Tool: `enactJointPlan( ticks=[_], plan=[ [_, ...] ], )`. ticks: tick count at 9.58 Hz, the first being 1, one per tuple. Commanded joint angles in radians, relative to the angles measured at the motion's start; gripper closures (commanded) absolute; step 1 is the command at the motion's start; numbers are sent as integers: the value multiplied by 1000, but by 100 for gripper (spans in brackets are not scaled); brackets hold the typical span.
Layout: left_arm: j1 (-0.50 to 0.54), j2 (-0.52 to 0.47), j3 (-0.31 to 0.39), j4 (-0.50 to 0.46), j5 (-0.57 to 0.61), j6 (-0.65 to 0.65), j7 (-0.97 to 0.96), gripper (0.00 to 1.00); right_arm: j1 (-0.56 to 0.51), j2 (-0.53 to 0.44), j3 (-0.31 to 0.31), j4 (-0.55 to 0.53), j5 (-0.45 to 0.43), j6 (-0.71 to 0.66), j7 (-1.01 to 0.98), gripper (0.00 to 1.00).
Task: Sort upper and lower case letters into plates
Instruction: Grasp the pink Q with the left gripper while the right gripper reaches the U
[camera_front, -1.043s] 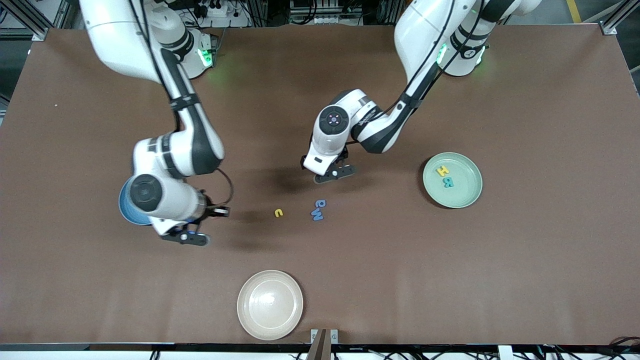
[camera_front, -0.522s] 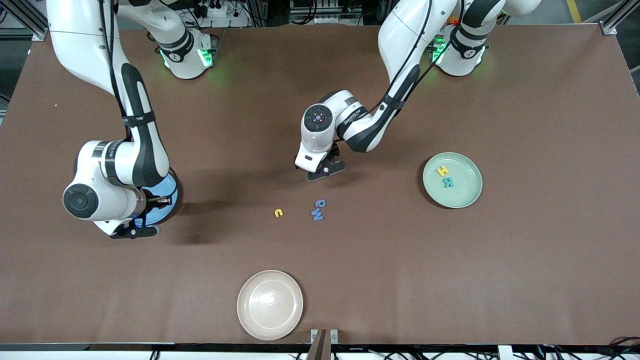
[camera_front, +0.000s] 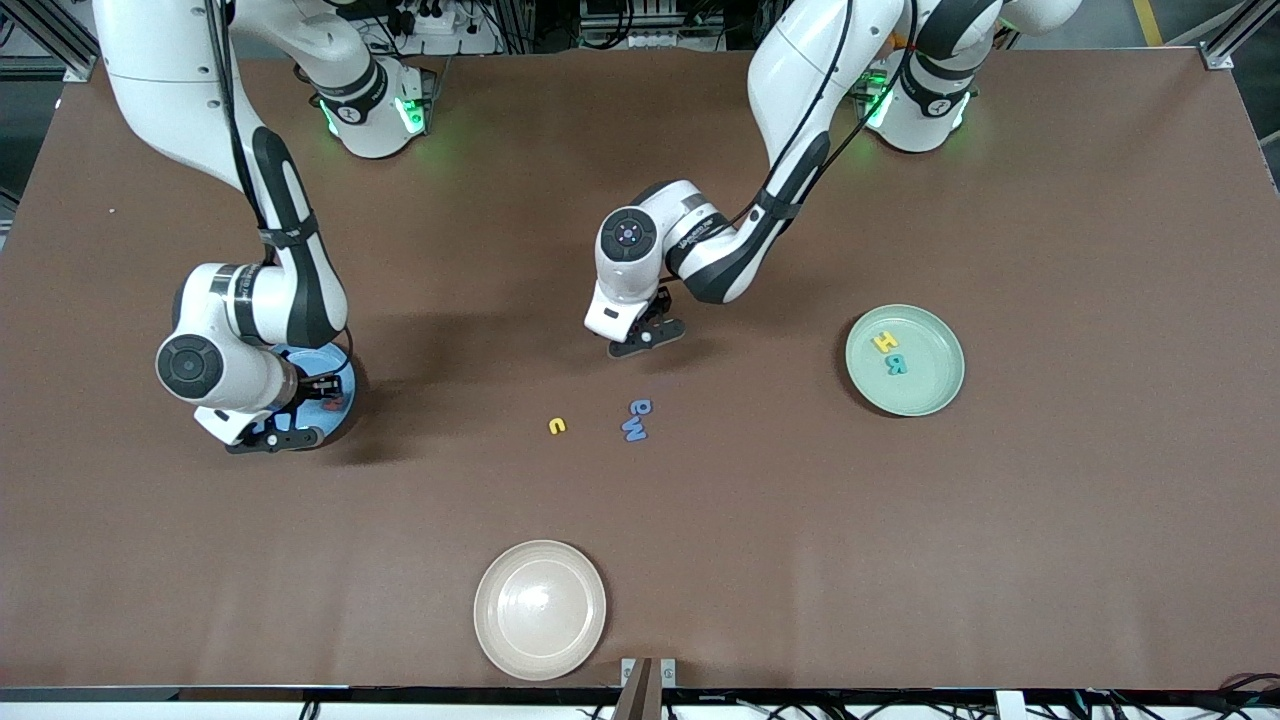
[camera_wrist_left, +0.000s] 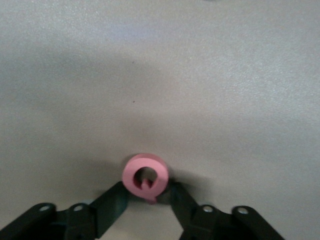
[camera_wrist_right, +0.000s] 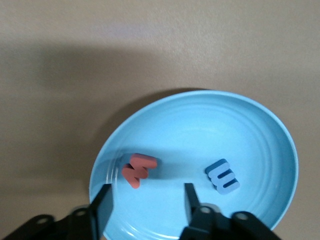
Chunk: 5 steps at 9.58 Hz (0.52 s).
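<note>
My left gripper (camera_wrist_left: 146, 187) is low on the table's middle, closing on a pink ring-shaped letter (camera_wrist_left: 145, 162) that lies on the table. In the front view the hand (camera_front: 645, 338) hides that letter. Over the blue plate (camera_wrist_right: 200, 130) my right gripper (camera_wrist_right: 146, 197) hangs open, nothing between its fingers. A red letter (camera_wrist_right: 139, 170) and a blue letter (camera_wrist_right: 222, 177) lie in that plate. The mint green plate (camera_front: 935, 395) holds a yellow letter (camera_front: 884, 342) and a teal letter (camera_front: 896, 365). A small yellow letter (camera_front: 557, 425) and two blue letters (camera_front: 637, 420) lie loose mid-table.
A cream-white plate (camera_front: 540, 610) sits near the table edge closest to the front camera. The blue plate (camera_front: 343, 400) is toward the right arm's end, the green one toward the left arm's end. Bare brown tabletop surrounds them.
The right arm swung over the blue plate, its gripper opened, and the red letter now lies in the plate. The left gripper shifted slightly and began closing on the pink letter.
</note>
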Motion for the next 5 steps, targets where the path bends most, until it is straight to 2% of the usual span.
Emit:
enactJointPlan(
  ticks=[1,3,4,5],
  plan=[
    [-11,17,12,5,32,2,-32,58,16,-41,34,19,-9,-2,-8,0],
    [-10,15,12,5,33,2,-23,60,19,-39,125,69,-3,20,-9,0],
    [-10,15,12,5,33,2,-22,72,31,-32,158,97,-3,42,-9,0],
    [-10,14,12,5,33,2,-23,74,42,-12,182,132,-5,42,-21,0]
  ],
)
